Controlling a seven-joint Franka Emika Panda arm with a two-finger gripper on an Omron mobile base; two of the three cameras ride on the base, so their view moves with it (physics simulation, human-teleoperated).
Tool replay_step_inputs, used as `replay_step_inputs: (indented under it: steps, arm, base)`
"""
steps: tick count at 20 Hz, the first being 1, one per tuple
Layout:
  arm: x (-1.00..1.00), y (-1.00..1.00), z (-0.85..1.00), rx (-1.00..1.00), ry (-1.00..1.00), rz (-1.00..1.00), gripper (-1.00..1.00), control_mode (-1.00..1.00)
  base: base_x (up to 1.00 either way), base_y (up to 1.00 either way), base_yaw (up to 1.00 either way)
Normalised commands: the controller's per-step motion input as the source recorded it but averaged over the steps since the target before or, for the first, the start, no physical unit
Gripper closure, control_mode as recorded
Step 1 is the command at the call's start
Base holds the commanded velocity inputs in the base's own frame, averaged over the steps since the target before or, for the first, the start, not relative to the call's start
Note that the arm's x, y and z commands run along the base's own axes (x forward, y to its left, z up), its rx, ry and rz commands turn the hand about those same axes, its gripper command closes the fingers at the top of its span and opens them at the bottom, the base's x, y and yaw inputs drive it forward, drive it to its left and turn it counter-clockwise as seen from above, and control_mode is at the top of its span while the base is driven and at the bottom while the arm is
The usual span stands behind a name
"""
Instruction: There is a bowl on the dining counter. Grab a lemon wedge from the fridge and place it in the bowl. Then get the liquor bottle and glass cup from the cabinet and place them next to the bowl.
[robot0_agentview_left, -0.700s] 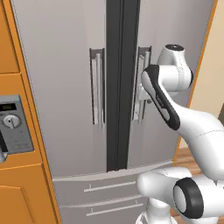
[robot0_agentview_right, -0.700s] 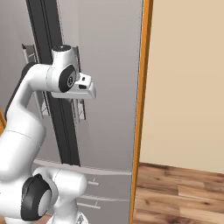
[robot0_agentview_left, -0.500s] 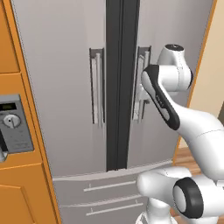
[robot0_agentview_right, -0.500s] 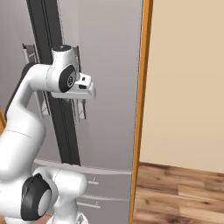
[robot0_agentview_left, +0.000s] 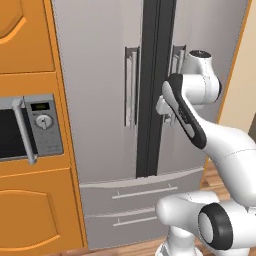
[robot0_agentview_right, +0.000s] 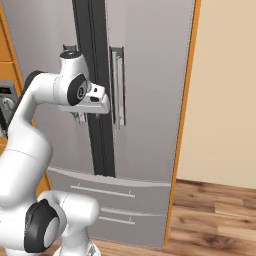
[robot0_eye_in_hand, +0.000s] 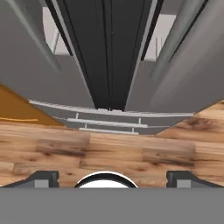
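Observation:
The grey two-door fridge (robot0_agentview_left: 100, 100) stands shut straight ahead, a dark seam between its doors, also seen in the right base view (robot0_agentview_right: 150, 75). My gripper (robot0_agentview_left: 166, 111) hangs in front of the dark seam, level with the door handles (robot0_agentview_right: 118, 85), and points down. In the hand view the gripper (robot0_eye_in_hand: 112, 178) is open, its fingertips (robot0_eye_in_hand: 41, 177) wide apart with nothing between them, above the wooden floor and the fridge's foot (robot0_eye_in_hand: 109, 52). The bowl, lemon wedge, liquor bottle, glass cup and dining counter are out of view.
A built-in microwave (robot0_agentview_left: 30, 127) sits in orange cabinetry (robot0_agentview_left: 30, 215) left of the fridge. Two freezer drawers (robot0_agentview_left: 140, 192) lie under the doors. A beige wall (robot0_agentview_right: 225, 90) and wooden floor (robot0_agentview_right: 215, 210) are to the right.
The whole picture has slid to the right in both base views, so the base has driven left a little. The arm keeps its pose and the gripper stays open.

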Motion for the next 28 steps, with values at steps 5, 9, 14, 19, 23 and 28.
replay_step_inputs:
  steps: [5,9,14,19,23,28]
  arm:
    - [0.0,0.0,0.0,0.0,0.0,0.0,-1.0,1.0]
    - [0.0,0.0,0.0,0.0,0.0,0.0,-1.0,1.0]
    - [0.0,0.0,0.0,0.0,0.0,0.0,-1.0,1.0]
    - [0.06,-0.05,-0.04,0.0,-0.03,0.03,-1.0,-1.0]
    - [0.22,-0.43,-0.03,0.0,-0.15,0.02,-1.0,-1.0]
    - [0.22,-0.5,0.01,0.0,-0.17,0.0,-1.0,-1.0]
  base:
    - [-0.33,0.28,0.01]
    - [-0.25,0.0,0.0]
    - [-0.33,-0.08,0.0]
    - [0.01,-0.02,0.02]
    - [0.0,0.0,0.0]
    - [0.0,0.0,0.0]
